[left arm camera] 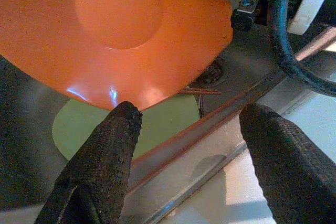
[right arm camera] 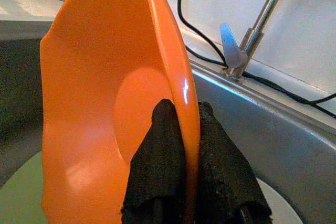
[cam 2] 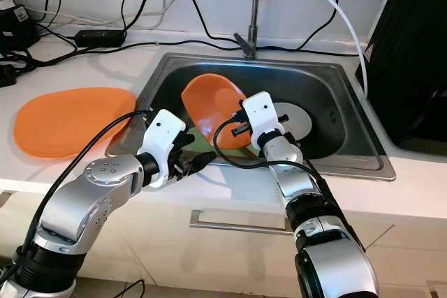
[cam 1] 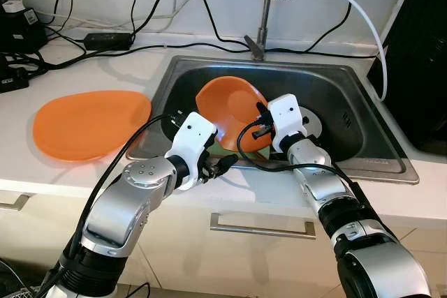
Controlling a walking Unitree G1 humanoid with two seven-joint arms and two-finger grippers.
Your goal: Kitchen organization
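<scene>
An orange bowl (cam 1: 227, 108) stands tilted on edge inside the steel sink (cam 1: 353, 85). My right gripper (right arm camera: 184, 145) is shut on its rim, one finger inside and one outside. A pale green plate (left arm camera: 157, 124) lies flat on the sink floor under the bowl, with a white plate (cam 2: 297, 120) beside it. My left gripper (left arm camera: 186, 129) stands open over the sink's front edge, just in front of the bowl and not touching it. An orange plate (cam 1: 91, 123) rests on the counter left of the sink.
A faucet (cam 1: 269, 5) with a white hose rises behind the sink. Black cables and a power adapter (cam 1: 108, 40) lie along the back of the counter. A dark appliance (cam 1: 422, 54) stands at the right. A drawer handle (cam 1: 262, 227) is below the counter edge.
</scene>
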